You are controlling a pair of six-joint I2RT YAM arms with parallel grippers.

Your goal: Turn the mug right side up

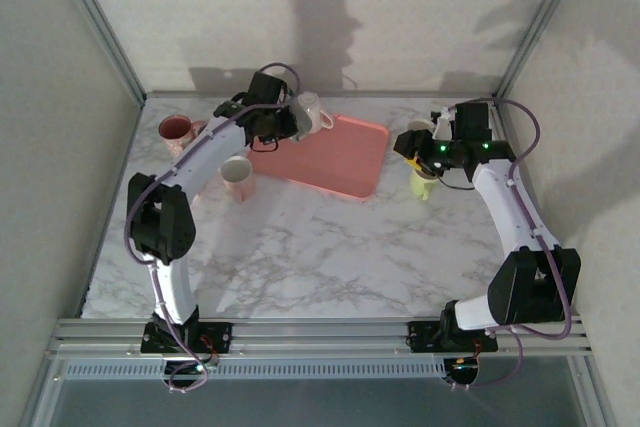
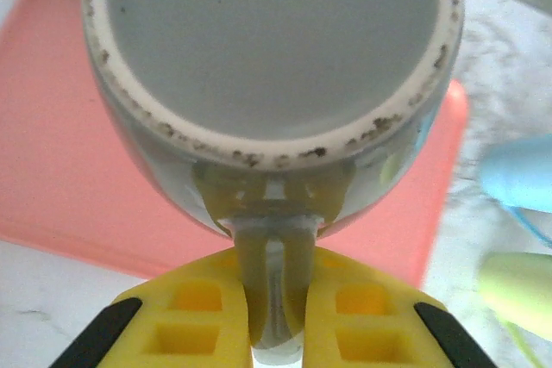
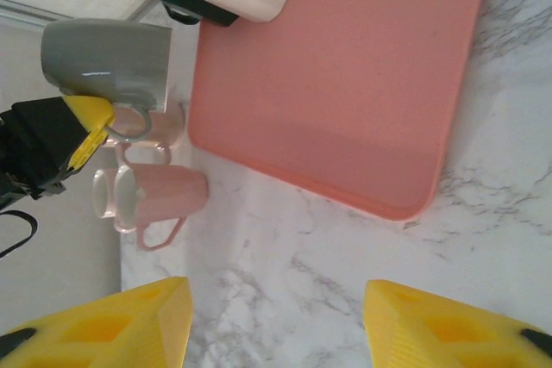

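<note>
At the left of the marble table (image 1: 330,257), the left arm (image 1: 210,152) rises from its base at the near edge. Its white forearm reaches away and to the right, toward the far left corner of the pink tray (image 1: 340,152). There the left gripper (image 2: 276,299) is clamped on the handle (image 2: 276,282) of the grey mug (image 3: 103,53), one yellow finger pressed on each side. The mug is held off the surface by that handle alone. In the left wrist view its flat round end, ringed by a speckled rim, faces the camera, with the tray below it. In the right wrist view the mug lies sideways rather than upright, above two pink mugs (image 3: 155,196) that stand beside the tray's left edge.

The right arm (image 1: 510,207) stretches up the right side of the table, its wrist bent left toward the tray. The right gripper (image 3: 276,299) hangs above a pale green cup near the tray's right edge, its yellow fingers spread wide with nothing between them.
</note>
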